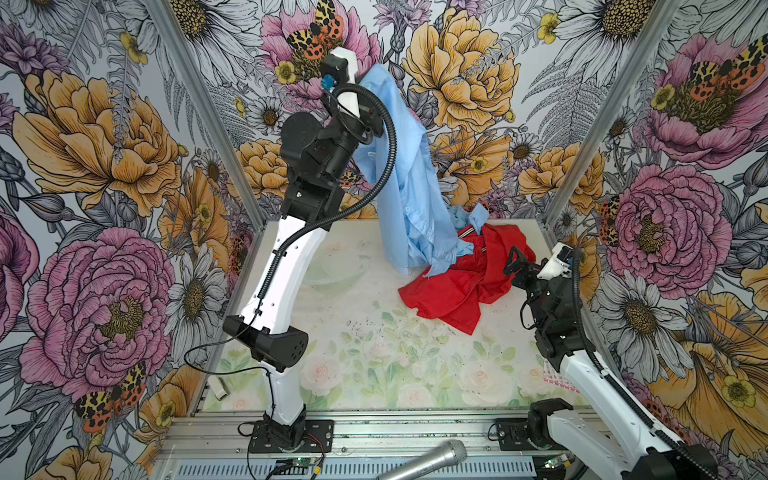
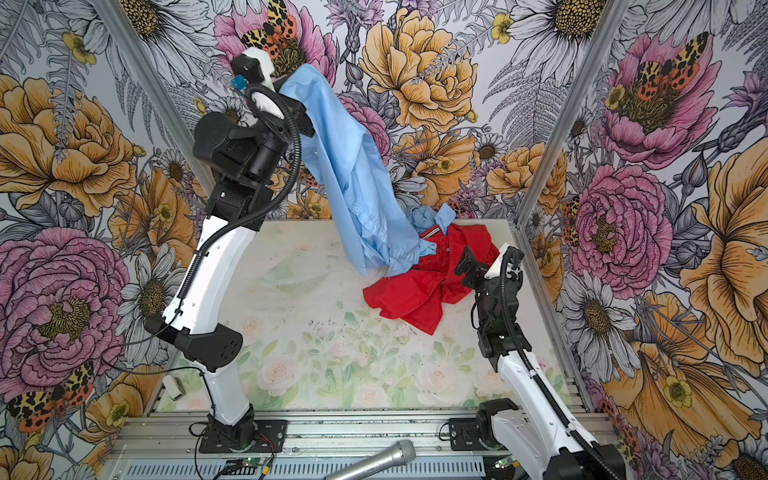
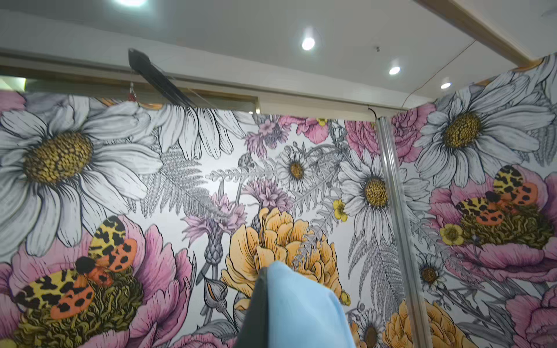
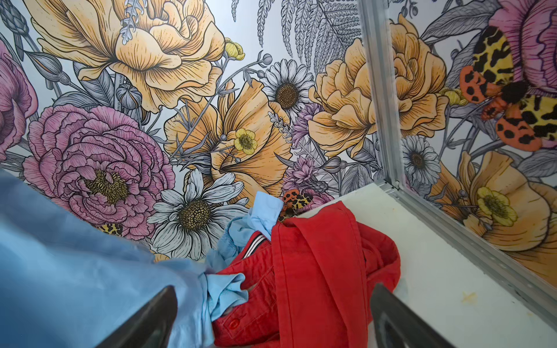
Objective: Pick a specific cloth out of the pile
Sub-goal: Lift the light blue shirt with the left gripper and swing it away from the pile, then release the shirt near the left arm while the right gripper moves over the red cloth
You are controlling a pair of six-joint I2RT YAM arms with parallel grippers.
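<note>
Floral-print table [image 1: 353, 332]: left gripper [image 3: 268, 280] clamps the shirt [image 1: 409, 174] aloft, hem far below the fingers touching the red garment [image 1: 465, 278]; right gripper [image 4: 272, 290] wide, empty; separation unfinished.

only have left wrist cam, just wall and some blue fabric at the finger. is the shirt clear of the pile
Observer: No. The shirt hangs from the left gripper, but its lower end lies on the red garment.
Operator: where's the right arm
Observer: The right gripper is open at the red garment's right edge, holding nothing.
Operator: any other blue in there
Observer: Yes, a smaller crumpled blue cloth behind the red garment.
</note>
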